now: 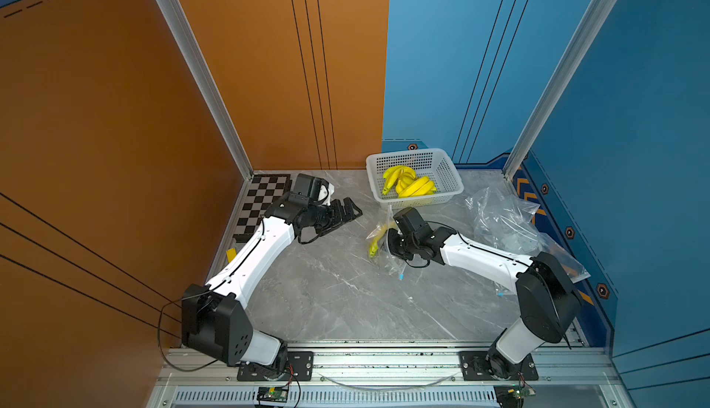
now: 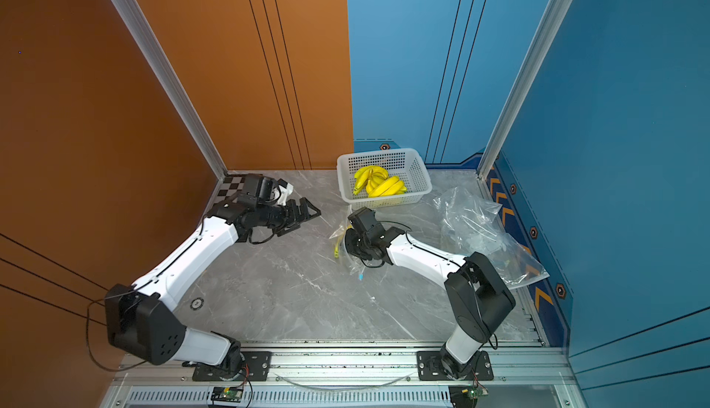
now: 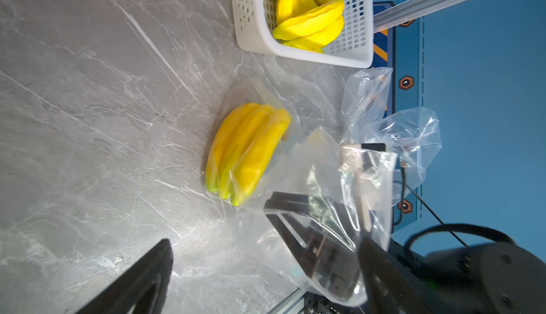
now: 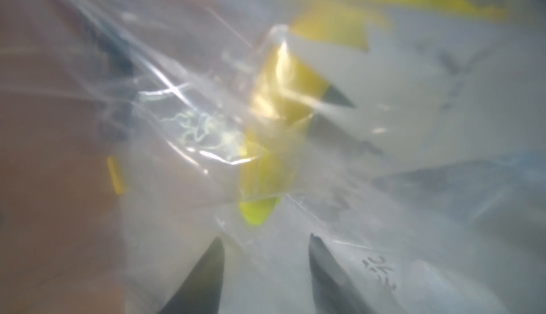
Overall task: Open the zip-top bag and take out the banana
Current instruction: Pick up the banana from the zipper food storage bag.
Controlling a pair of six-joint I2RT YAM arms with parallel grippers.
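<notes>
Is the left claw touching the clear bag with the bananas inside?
Apart. In both top views, bare tabletop shows between the open left gripper and the zip-top bag.

Clear glossy plastic bag, white plastic basket, marbled tabletop (smooth, satin)

Bag: clear crinkled plastic zip-top bag, blurred, very near to the lens, covers almost all the view.
Banana: yellow banana bunch with green tip, behind the film, beyond the fingertips.
Gripper: right gripper, two dark fingers standing apart.
</notes>
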